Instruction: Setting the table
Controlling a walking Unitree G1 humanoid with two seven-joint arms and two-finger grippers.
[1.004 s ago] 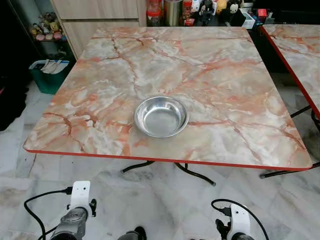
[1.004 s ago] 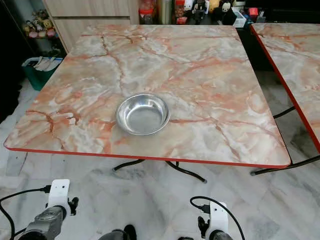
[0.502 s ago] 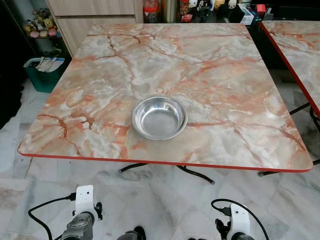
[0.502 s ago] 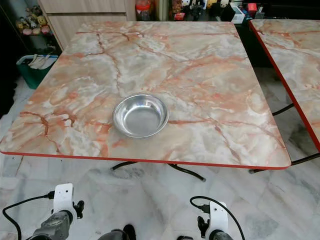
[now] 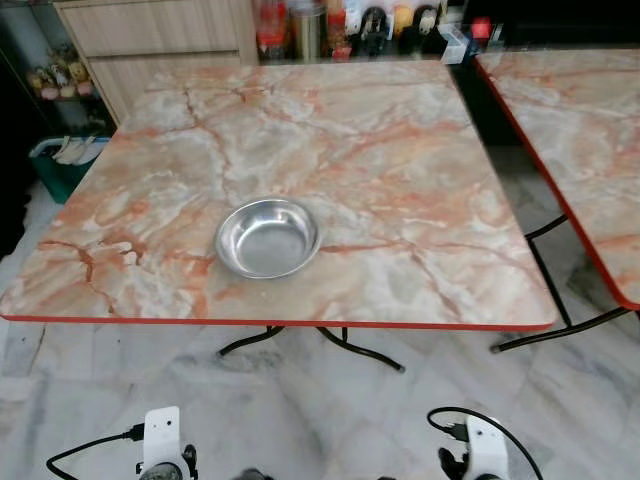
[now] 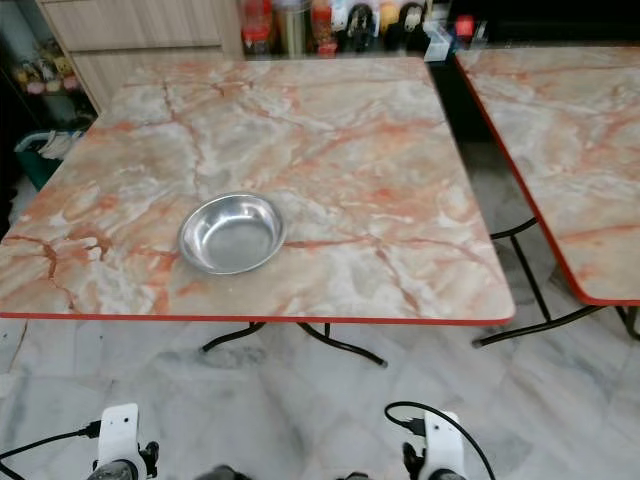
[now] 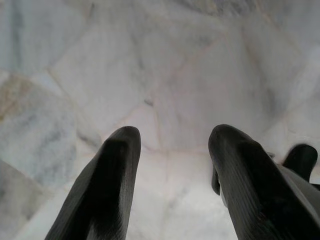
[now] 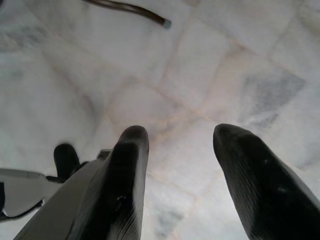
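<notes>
A shallow round stainless-steel bowl [image 5: 267, 237] sits empty near the front edge of a square table [image 5: 400, 180] with an orange-veined marble-pattern top. Both arms hang low over the pale marble floor [image 7: 165, 85], the left gripper [image 7: 172, 150] and right gripper [image 8: 177, 150] each empty with fingers spread apart. The bowl looks light, rigid and slippery, so pinching its thin rim seems the best hold.

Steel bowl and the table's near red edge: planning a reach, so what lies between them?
Only bare marble tabletop between the steel bowl and the red edge, per both eye views.
</notes>
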